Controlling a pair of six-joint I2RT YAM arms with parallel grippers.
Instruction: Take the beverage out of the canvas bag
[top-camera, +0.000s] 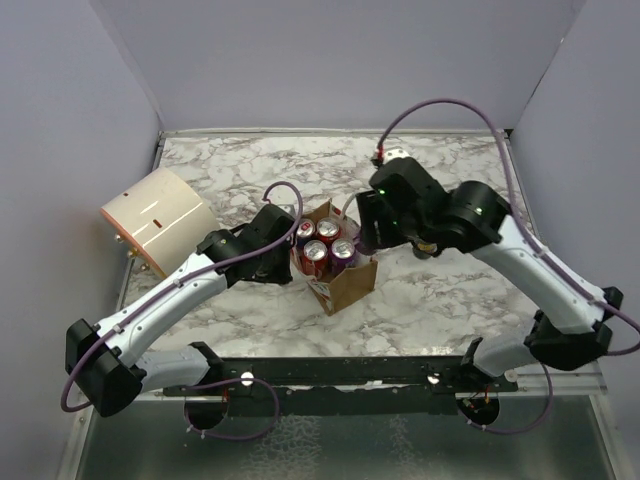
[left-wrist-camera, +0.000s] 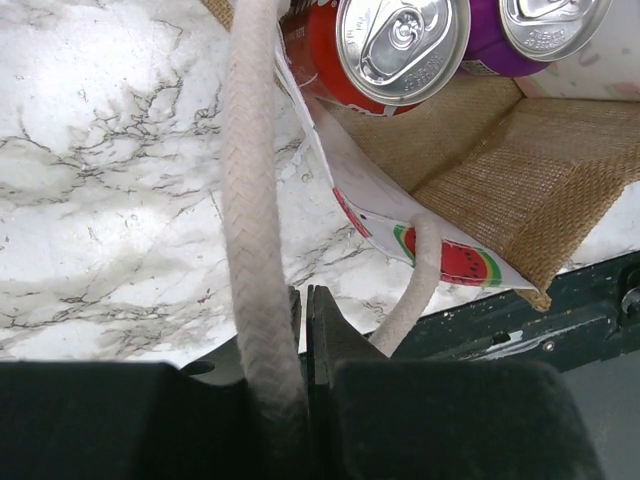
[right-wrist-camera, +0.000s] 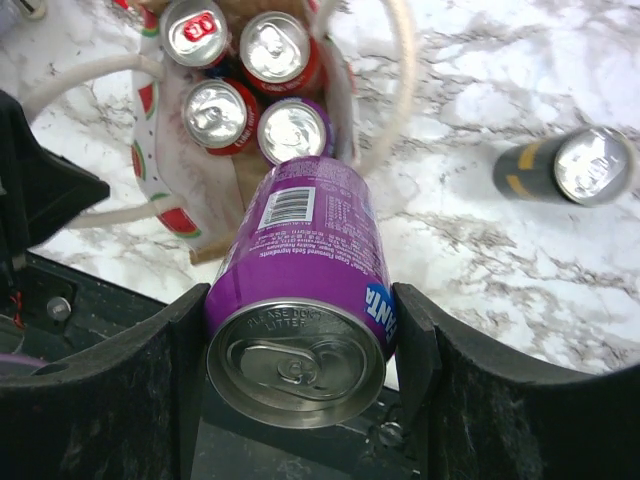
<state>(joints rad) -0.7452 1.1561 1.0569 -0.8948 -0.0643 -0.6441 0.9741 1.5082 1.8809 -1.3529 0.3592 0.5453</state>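
Note:
The canvas bag (top-camera: 350, 284) stands open at the table's middle, brown with a watermelon print (left-wrist-camera: 462, 262). It holds two red cans (top-camera: 316, 252), a dark blue one and a purple one (top-camera: 342, 250). My left gripper (left-wrist-camera: 303, 302) is shut on the bag's white rope handle (left-wrist-camera: 252, 190), at the bag's left edge (top-camera: 287, 250). My right gripper (right-wrist-camera: 300, 322) is shut on a purple Fanta can (right-wrist-camera: 300, 250), held lying tilted above the table just beside the bag (right-wrist-camera: 150, 150). In the top view this gripper (top-camera: 368, 232) is at the bag's right rim and hides the held can.
A large cream cylinder (top-camera: 155, 220) lies at the left. A black-and-yellow can (right-wrist-camera: 570, 170) stands on the marble to the right of the bag, under the right arm (top-camera: 425, 248). A dark rail (top-camera: 340, 372) runs along the near edge.

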